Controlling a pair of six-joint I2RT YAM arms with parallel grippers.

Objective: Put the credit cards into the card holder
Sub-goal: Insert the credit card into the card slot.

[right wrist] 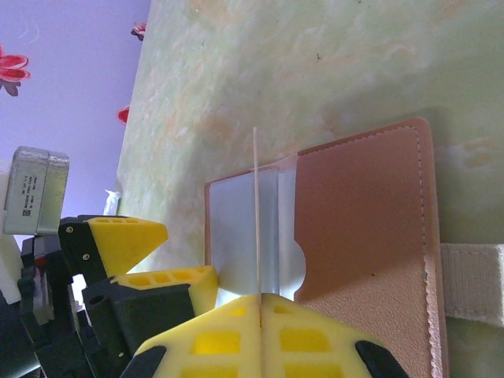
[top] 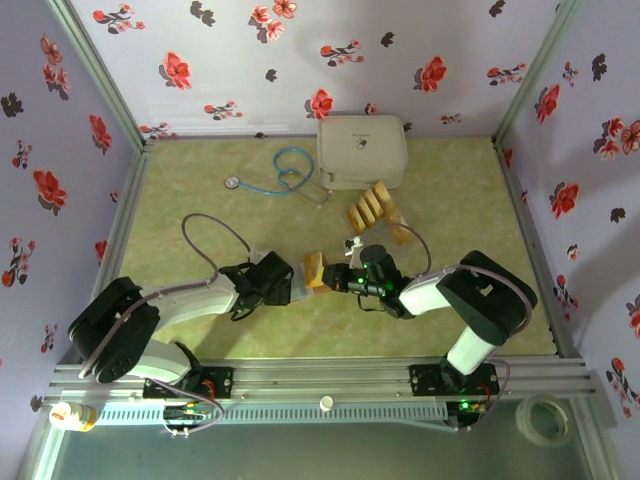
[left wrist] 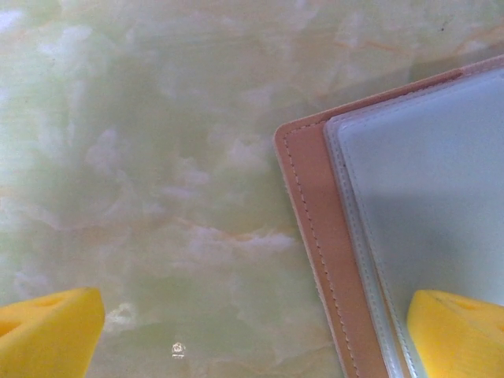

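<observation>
Credit cards [top: 375, 205] lie in a row near the white case [top: 362, 152], well apart from the work. One card [right wrist: 257, 213] is off the table, pinched edge-on between the pressed-together fingers of the right gripper [right wrist: 258, 303]. It stands over the grey-blue inner pocket of the card holder [right wrist: 362, 252], which lies open and flat on the table [top: 200, 200] between the two arms. Holding the card by its rear edge leaves the front edge free, probably so it can slide into the pocket mouth.

The left gripper [left wrist: 252, 339] is spread wide over the holder's corner. One fingertip [left wrist: 457, 331] is above the lining, likely to steady it, though I cannot tell whether it touches. Both arms reach low and inward from their bases, with the grippers facing each other across the holder.
</observation>
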